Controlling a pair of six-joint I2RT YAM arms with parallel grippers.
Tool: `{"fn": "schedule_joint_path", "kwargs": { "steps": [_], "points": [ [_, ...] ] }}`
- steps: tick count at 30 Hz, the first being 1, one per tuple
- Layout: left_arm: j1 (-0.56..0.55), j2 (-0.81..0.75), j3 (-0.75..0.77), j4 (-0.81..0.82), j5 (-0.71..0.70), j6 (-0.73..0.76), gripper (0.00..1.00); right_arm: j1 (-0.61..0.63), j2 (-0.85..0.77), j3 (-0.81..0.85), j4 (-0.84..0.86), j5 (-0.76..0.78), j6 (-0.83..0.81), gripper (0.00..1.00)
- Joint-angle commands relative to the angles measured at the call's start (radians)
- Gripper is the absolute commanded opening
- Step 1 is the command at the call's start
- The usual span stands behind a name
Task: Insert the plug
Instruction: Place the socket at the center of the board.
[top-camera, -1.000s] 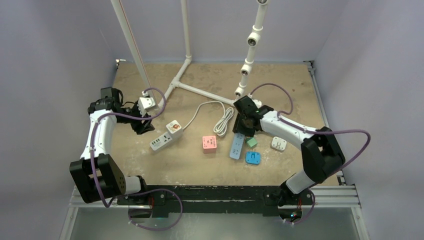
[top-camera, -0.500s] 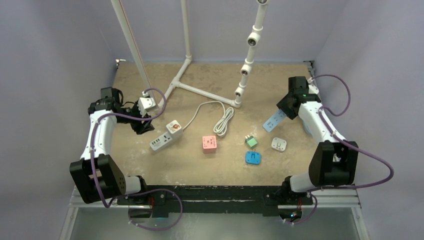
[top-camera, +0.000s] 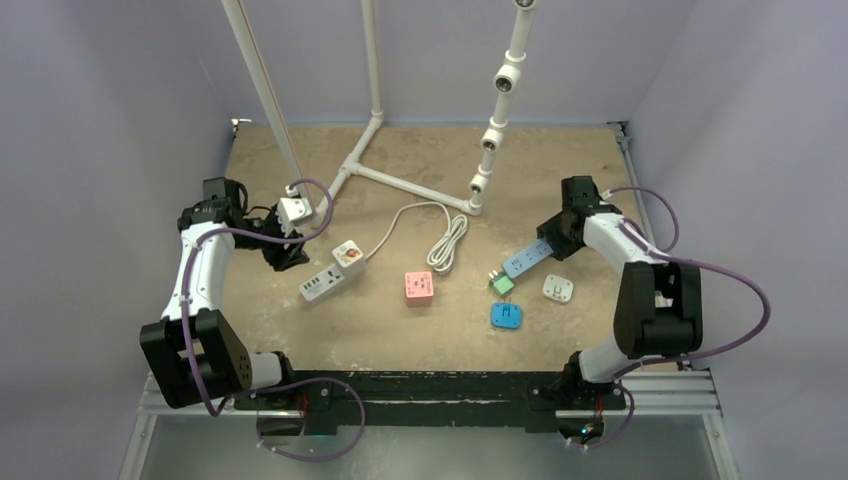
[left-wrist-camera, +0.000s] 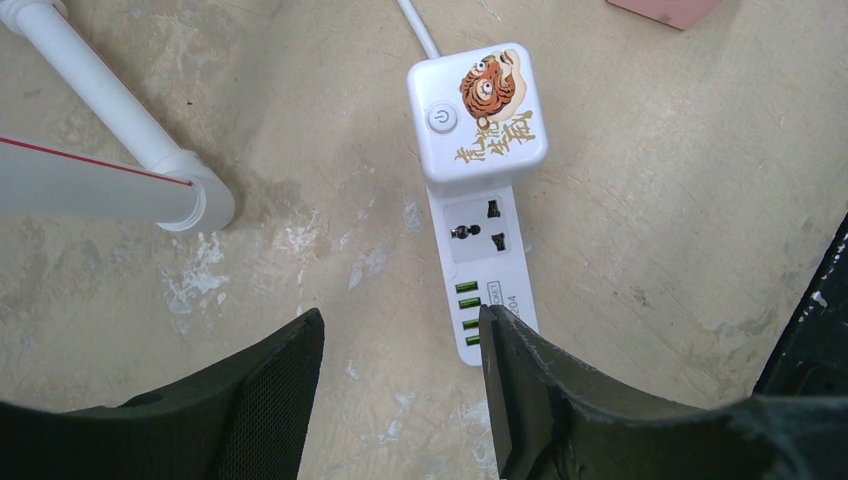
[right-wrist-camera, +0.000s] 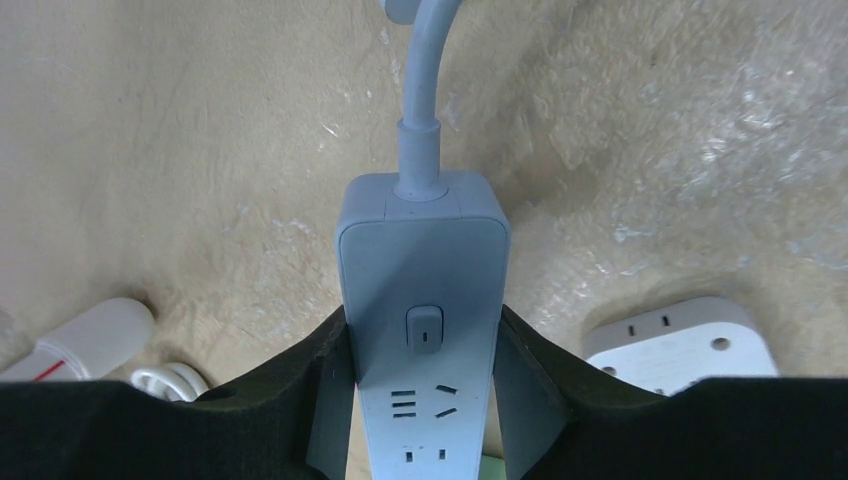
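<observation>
Plainly, a grey-blue power strip (right-wrist-camera: 420, 240), switch and slots upward, was gripped at its sides by the right hand (right-wrist-camera: 422, 345), tilted, one end beside the green plug adapter (top-camera: 502, 284); the left hand (left-wrist-camera: 400, 345) was held open, empty.

White pipe frame (top-camera: 373, 90) at 12 o'clock, pink cube socket (top-camera: 418, 287) centre, blue square adapter (top-camera: 506, 315) at 5 o'clock, white square adapter (top-camera: 558, 288) at 4.
</observation>
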Motion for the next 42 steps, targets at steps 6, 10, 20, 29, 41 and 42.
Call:
{"fn": "schedule_joint_path", "kwargs": {
  "steps": [6, 10, 20, 29, 41, 42],
  "points": [
    [-0.006, -0.027, -0.017, 0.007, 0.025, 0.021, 0.57, 0.069, 0.098, 0.072, 0.069, -0.068, 0.256, 0.11],
    [-0.005, -0.027, -0.017, 0.009, 0.025, 0.024, 0.57, 0.130, 0.149, 0.120, 0.056, -0.057, 0.273, 0.44],
    [-0.006, -0.030, -0.028, 0.007, 0.024, 0.038, 0.57, 0.184, 0.099, 0.122, 0.019, -0.064, 0.179, 0.93],
    [-0.005, -0.021, -0.015, 0.006, 0.030, 0.027, 0.58, 0.170, -0.140, 0.110, 0.063, 0.025, -0.121, 0.84],
    [-0.005, -0.037, -0.002, -0.032, 0.030, 0.036, 0.58, -0.028, 0.137, 0.262, 0.048, 0.212, -0.278, 0.69],
    [-0.006, -0.037, -0.001, -0.034, 0.030, 0.036, 0.58, -0.030, 0.140, 0.260, 0.053, 0.229, -0.278, 0.69]
  ]
}}
